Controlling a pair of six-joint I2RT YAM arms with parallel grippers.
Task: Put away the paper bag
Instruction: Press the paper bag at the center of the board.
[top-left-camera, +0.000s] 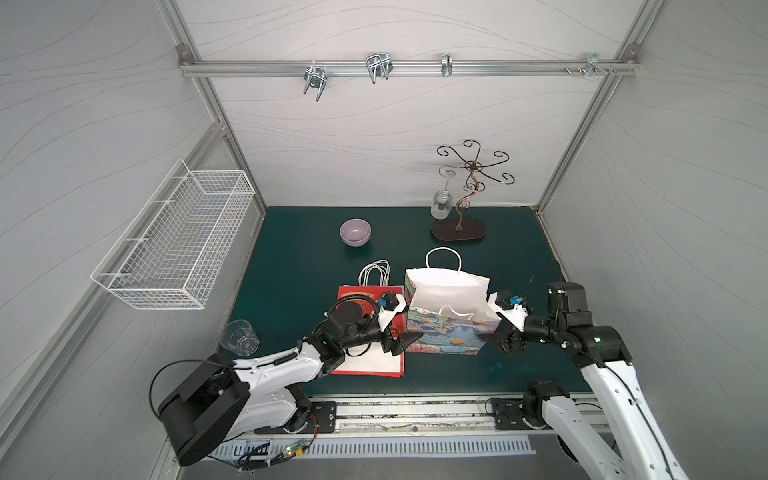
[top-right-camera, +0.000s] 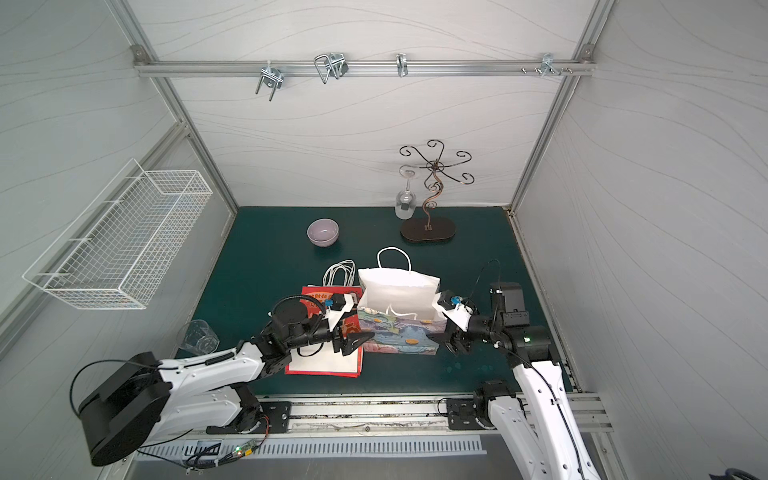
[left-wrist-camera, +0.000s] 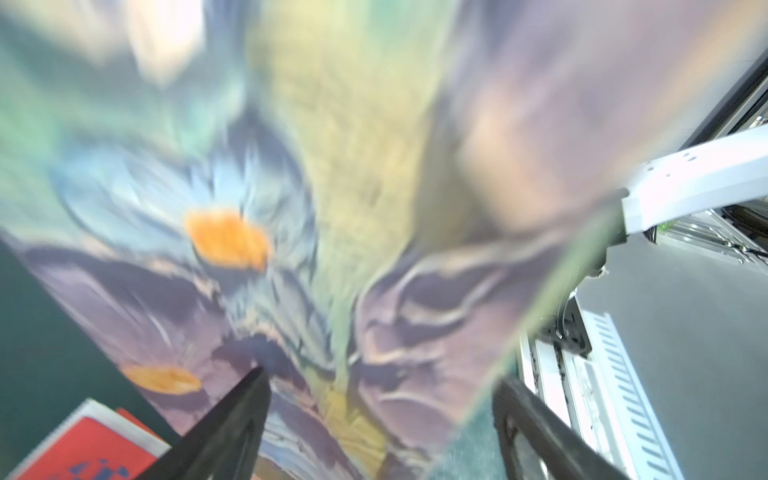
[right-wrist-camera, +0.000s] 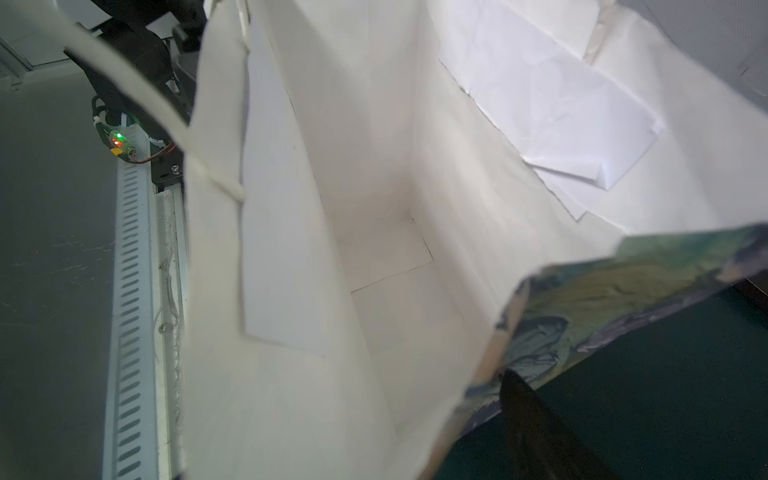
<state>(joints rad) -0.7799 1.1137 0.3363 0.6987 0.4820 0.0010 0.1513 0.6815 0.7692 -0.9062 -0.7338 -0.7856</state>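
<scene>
A floral paper bag (top-left-camera: 446, 332) with a white inside stands open on the green mat (top-left-camera: 291, 270), in the middle in both top views. My left gripper (top-left-camera: 404, 341) is at its front left corner. In the left wrist view the jaws stand open, with that corner of the paper bag (left-wrist-camera: 374, 249) between them. My right gripper (top-left-camera: 498, 343) is at the bag's right side wall. In the right wrist view one black finger (right-wrist-camera: 528, 419) shows outside the wall and the other is hidden by the paper bag (right-wrist-camera: 374, 249). Its jaws look wide apart.
A flat red bag (top-left-camera: 365, 365) with white handles lies under my left arm. A lilac bowl (top-left-camera: 355, 232) and a stand (top-left-camera: 459, 230) holding a hanging wine glass (top-left-camera: 441, 203) are at the back. A tumbler (top-left-camera: 241, 338) sits front left. A wire basket (top-left-camera: 174, 237) hangs on the left wall, and hooks (top-left-camera: 378, 66) on the rail.
</scene>
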